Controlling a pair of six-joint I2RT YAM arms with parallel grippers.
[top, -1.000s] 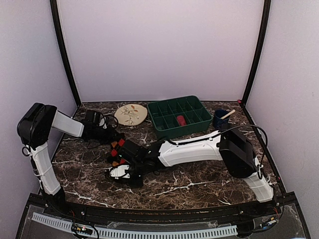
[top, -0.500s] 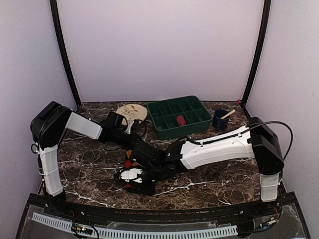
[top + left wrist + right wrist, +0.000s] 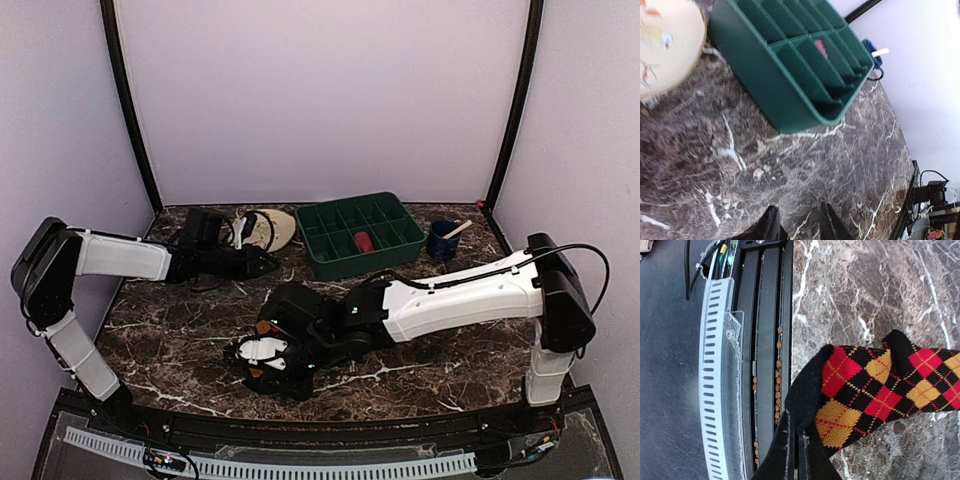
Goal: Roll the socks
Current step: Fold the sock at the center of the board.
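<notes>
A floral plate (image 3: pixel 281 229), green divided tray (image 3: pixel 365 263) and blue cup (image 3: pixel 441 241) line the marble table's (image 3: pixel 180 340) back.

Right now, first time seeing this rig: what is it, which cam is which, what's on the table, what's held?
Two robot arms are bolted at the near edge of a marble table, each ending in a two-finger gripper. The wide picture comes from a fixed camera above and behind them. The other two come from a camera on each wrist, looking along its own fingers. On the table are a floral plate, a green divided tray with a red item inside, and a blue cup holding a stick. The right gripper is shut on a black argyle sock near the front edge. The left gripper is open and empty, near the plate. No second sock shows.
</notes>
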